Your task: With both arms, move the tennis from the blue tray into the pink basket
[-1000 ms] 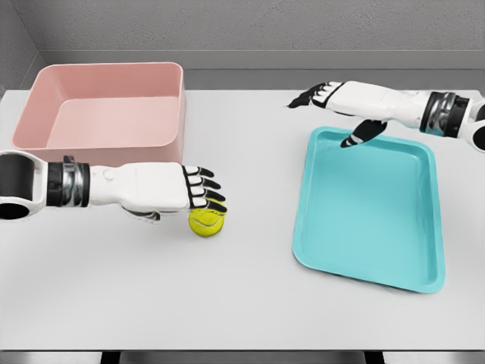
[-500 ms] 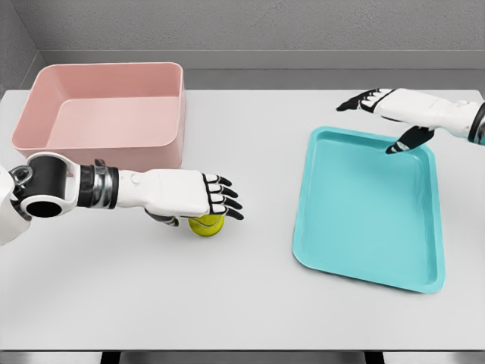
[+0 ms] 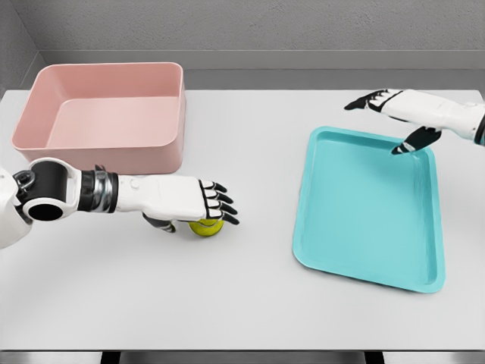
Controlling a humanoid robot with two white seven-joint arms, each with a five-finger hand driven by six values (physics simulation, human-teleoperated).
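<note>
The yellow tennis ball (image 3: pixel 207 226) lies on the white table, left of the blue tray (image 3: pixel 364 205) and just in front of the pink basket (image 3: pixel 106 155). My left hand (image 3: pixel 198 214) hovers flat over the ball and hides its top. The fingers stretch out past the ball and the thumb sits low at its left side, so the hand is open. My right hand (image 3: pixel 379 121) is open above the tray's far right corner with nothing in it. Nothing lies in the tray or the basket.
The tray lies tilted at the right of the table. The basket stands at the far left. A grey wall runs behind the table's far edge.
My left hand has drawn slightly back to the left and lowered over the ball. My right hand has moved right, away from the tray's far left corner.
</note>
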